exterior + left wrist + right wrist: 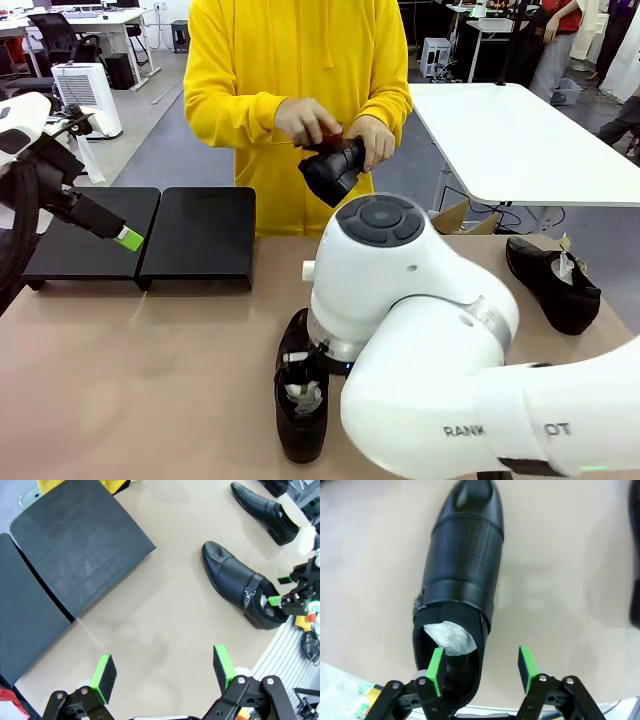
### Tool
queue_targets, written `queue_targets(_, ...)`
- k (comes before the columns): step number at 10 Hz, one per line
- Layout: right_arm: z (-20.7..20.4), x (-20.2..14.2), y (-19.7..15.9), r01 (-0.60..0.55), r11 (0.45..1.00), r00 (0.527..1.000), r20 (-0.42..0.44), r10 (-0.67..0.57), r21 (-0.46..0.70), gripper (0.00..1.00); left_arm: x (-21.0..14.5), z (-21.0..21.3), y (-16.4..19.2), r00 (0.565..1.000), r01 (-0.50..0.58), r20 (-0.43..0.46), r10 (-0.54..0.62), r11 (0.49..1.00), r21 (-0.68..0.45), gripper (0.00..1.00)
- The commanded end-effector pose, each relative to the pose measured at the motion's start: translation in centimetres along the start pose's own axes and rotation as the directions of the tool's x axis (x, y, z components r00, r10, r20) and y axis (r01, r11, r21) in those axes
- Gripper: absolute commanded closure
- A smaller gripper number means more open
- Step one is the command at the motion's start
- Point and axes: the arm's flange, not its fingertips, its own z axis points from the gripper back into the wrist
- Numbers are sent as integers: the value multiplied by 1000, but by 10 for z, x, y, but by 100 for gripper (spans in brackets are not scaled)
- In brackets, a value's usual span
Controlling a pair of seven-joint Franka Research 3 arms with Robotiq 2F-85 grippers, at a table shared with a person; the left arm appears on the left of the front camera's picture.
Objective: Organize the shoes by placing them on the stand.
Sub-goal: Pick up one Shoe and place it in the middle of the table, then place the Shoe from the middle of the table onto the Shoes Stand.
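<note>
Front view, going from the left: the left gripper point(128, 238) is hanging over the stand point(200, 235), its fingers spread wide with nothing between them. The stand is sitting at the table's far left, both panels bare. At mid-table, close to the robot, a shoe point(300, 440) is lying with its long axis running from the robot's edge toward the person, heel nearest the robot and toe pointing away. The right gripper point(481, 662) is sitting right over that heel with its pads point(437, 665) apart. One is hovering over the paper-stuffed opening and the other outside the heel wall, and they are pinching nothing. The stand is therefore lying left of and beyond this shoe, and the right arm is by far the nearer one. Farther back, the person's hands point(310, 122) are holding a second shoe point(335, 172). A third shoe point(555, 282) is resting on the table's right side.
</note>
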Motion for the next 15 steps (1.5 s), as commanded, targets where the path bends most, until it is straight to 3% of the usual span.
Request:
queue_targets(1,38,-2,-12,-7,1000,997,83,6,16,0,-1,1,2,1000,12,15,-12,1000,-24,0)
queue_targets(2,50,6,-27,-119,991,986,127,111,54,0,-1,1,2,1000,12,15,-12,1000,-24,0)
queue_targets(3,21,4,-3,6,1000,999,48,-6,10,0,-1,1,2,1000,12,15,-12,1000,-24,0)
queue_targets(9,21,4,-3,6,1000,999,48,-6,10,0,-1,1,2,1000,12,15,-12,1000,-24,0)
queue_targets(10,19,2,-8,-21,1000,999,41,21,-1,0,-1,1,2,1000,12,15,-12,1000,-24,0)
queue_targets(11,41,4,-35,51,999,996,79,-52,9,0,0,0,0,1000,0,0,0,1000,0,0)
queue_targets(13,93,30,-123,269,963,946,185,-267,13,0,1,-22,-94,975,220,-11,-223,967,-129,0)
queue_targets(15,118,47,-192,469,883,854,252,-455,4,0,1,-31,-170,968,233,-68,-243,964,-126,0)
